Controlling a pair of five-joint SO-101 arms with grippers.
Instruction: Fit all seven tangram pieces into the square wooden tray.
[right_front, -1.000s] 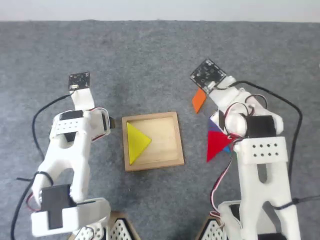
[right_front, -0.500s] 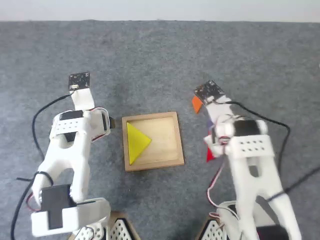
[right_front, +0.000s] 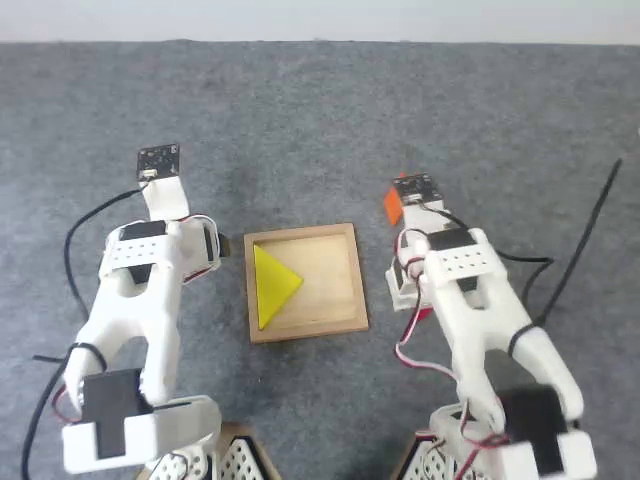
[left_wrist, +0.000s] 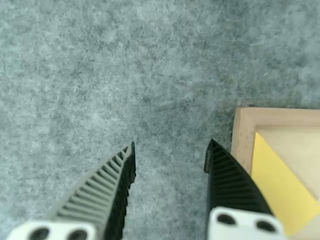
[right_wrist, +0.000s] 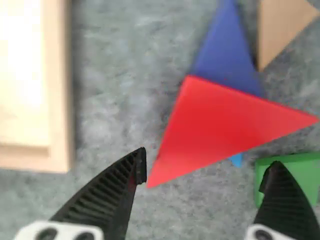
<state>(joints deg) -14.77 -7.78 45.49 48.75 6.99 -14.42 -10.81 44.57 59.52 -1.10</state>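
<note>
Right gripper gapes wide (empty) over the red triangle.

White plastic shells and black servo blocks form the left arm and right arm, trailed by black and red cables. The left end effector and right end effector have black ridged fingers.

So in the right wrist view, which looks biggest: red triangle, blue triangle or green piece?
1. red triangle
2. blue triangle, partly covered by the red
3. green piece, partly hidden, so its true size is unsure
</note>
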